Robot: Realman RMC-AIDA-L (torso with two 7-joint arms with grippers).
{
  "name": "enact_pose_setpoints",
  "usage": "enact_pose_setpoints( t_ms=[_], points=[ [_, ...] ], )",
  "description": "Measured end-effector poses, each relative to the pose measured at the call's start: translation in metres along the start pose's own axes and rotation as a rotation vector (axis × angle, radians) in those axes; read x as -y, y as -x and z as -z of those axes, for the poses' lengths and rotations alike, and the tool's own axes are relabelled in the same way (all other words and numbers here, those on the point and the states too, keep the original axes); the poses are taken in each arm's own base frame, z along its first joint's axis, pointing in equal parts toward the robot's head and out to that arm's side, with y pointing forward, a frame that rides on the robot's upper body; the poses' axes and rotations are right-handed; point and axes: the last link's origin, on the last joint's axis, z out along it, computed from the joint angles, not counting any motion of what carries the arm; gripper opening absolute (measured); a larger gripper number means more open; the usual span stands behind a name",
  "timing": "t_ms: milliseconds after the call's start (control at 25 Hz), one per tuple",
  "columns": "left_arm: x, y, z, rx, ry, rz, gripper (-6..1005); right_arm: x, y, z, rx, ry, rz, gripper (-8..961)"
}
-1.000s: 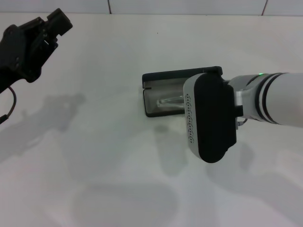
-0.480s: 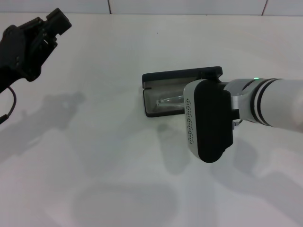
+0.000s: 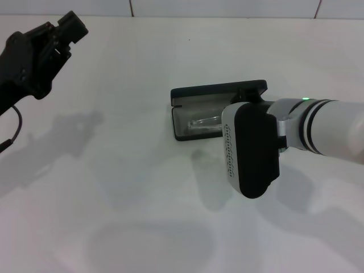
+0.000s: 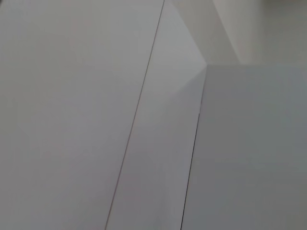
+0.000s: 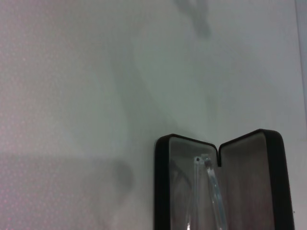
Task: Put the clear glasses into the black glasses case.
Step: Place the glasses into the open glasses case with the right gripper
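Right end of the case (image 3: 196, 108) behind the right arm (image 3: 253, 149), glasses (image 3: 205, 123) only partly showing, right gripper's fingers out of sight, case cut off in the right wrist view.

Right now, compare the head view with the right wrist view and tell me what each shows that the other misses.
Only the head view shows the left gripper raised at the far left and the right arm's wrist covering the near right part of the black glasses case. Only the right wrist view shows both grey-lined halves unobstructed. Both show the open case on the white table with the clear glasses inside.
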Motion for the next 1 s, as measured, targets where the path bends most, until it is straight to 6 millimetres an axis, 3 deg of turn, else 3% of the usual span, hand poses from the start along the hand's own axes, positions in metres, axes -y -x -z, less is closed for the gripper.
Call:
enact_pose_setpoints(
  t_ms=[1000],
  points=[
    [-0.0022, 0.0021, 0.001, -0.004, -0.002, 0.006, 104, -0.0023, -0.0059, -0.0084, 0.021, -0.036, -0.004, 91]
  ],
)
